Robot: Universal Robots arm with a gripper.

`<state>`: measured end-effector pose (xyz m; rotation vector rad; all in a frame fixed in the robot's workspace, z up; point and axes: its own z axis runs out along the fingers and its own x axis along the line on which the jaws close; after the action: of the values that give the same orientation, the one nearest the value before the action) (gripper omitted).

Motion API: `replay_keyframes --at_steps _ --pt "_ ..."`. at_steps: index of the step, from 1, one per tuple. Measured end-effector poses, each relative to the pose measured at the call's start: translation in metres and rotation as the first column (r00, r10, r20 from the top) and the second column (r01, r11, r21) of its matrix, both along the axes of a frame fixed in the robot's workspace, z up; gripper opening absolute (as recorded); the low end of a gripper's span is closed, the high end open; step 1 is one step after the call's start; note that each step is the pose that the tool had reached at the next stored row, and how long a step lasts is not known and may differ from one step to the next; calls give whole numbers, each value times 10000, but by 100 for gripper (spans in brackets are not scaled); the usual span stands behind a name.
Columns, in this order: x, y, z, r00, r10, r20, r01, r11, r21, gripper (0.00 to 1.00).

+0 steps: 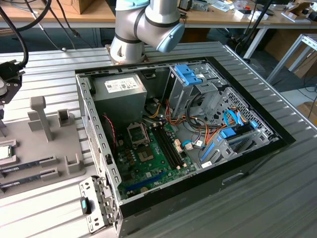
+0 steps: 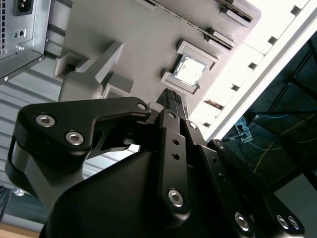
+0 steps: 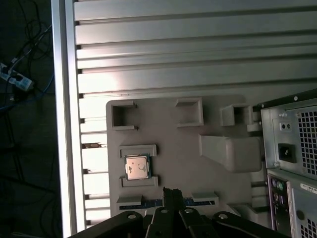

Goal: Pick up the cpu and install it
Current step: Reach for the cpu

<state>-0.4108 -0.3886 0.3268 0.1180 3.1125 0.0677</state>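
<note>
Two black metal fingers (image 3: 168,196) stand pressed together, gripping nothing. Arm (image 1: 148,27) hangs over the grey plastic tray (image 3: 183,163), wrist turned down at it. Small flat square cpu (image 3: 137,167), silvery-grey top, green rim, lies in the tray's square pocket, apart from the fingertips.

An open case (image 1: 223,184) lies on the ribbed bench (image 1: 277,198). It houses a power supply (image 1: 119,96), motherboard (image 1: 148,166) and blue drive cage (image 1: 188,74). A grey tray (image 1: 29,141) sits beside it.
</note>
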Motion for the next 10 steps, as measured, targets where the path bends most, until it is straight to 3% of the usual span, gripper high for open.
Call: replay_keyframes --at_steps 10 --pt "-4 0 -54 10000 0 0 0 10000 -4 11"
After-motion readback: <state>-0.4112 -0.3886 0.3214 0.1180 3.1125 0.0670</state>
